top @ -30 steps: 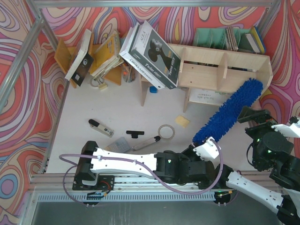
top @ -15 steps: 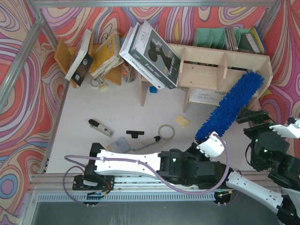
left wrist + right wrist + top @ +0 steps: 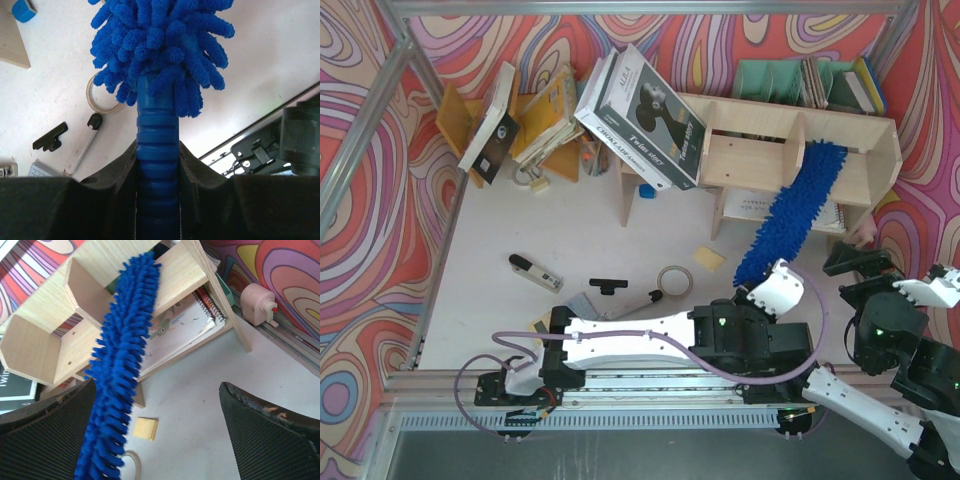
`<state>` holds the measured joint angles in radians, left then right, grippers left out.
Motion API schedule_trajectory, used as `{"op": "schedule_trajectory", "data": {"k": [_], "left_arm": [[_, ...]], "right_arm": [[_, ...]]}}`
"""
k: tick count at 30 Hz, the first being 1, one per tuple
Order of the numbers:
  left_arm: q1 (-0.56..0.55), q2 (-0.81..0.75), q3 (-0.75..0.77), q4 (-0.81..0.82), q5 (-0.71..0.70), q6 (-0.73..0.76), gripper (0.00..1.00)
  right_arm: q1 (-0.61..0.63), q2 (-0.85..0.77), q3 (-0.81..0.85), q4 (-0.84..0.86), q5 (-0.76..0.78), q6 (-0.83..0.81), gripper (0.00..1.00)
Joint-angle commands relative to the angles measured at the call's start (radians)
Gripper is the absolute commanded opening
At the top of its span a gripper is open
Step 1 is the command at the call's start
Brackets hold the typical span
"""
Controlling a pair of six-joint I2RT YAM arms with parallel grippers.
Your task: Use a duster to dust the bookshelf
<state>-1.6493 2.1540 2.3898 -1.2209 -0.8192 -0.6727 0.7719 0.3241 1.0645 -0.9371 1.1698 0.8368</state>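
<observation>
Left gripper [image 3: 157, 162]: clamped shut on the ribbed plastic handle of the duster [image 3: 159, 45], one black finger [image 3: 120, 170] pressed to each side of the grip and the handle running straight out between them. From that hold the fluffy head extends up and away toward the bookshelf [image 3: 750, 160]. In the overhead view the duster [image 3: 795, 215] lies on a slant across the front of the bookshelf's right half. Its handle end is in front of the unit at the left gripper [image 3: 760, 293], and its tip is at the upper tier just beside the right-hand divider. The right wrist view shows the strands overlapping the shelf board and the open lower compartment, where a spiral notebook [image 3: 187, 322] lies flat (firm contact with the wood cannot be confirmed, though the strands appear to rest on it). Right gripper [image 3: 157, 437]: fingers spread wide, holding nothing, positioned in front of the bookshelf's right end with the duster [image 3: 122, 355] passing on its left side, apart from both fingers. A pink object [image 3: 257, 305] sits at the bookshelf's right foot. A yellow pad [image 3: 710, 260] and a tape roll [image 3: 673, 280] lie on the table in front of the bookshelf, left of the duster handle.
</observation>
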Motion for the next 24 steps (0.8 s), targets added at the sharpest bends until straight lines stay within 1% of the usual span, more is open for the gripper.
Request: {"op": "schedule_trajectory", "data": {"k": [1,4,7,9,12,16,24], "left_arm": [[0.024,0.027,0.085,-0.143,-0.024,-0.109,0.00],[0.027,0.061,0.139,-0.225,-0.009,-0.159,0.00],[0.024,0.069,0.146,-0.234,0.013,-0.175,0.00],[0.017,0.067,0.146,-0.226,0.003,-0.171,0.00],[0.016,0.070,0.146,-0.189,0.001,-0.143,0.00],[0.017,0.071,0.145,-0.096,0.001,-0.068,0.00],[0.026,0.038,0.134,0.019,-0.135,0.040,0.00]], "right_arm": [[0.001,-0.034,-0.031,-0.078,0.026,0.068,0.99],[0.001,-0.059,-0.061,-0.076,0.031,0.072,0.99],[0.001,-0.079,-0.079,-0.068,0.038,0.071,0.99],[0.001,-0.084,-0.081,-0.064,0.039,0.067,0.99],[0.000,-0.084,-0.082,-0.065,0.039,0.063,0.99],[0.001,-0.088,-0.085,-0.062,0.029,0.064,0.98],[0.001,-0.099,-0.088,-0.061,0.025,0.062,0.99]]}}
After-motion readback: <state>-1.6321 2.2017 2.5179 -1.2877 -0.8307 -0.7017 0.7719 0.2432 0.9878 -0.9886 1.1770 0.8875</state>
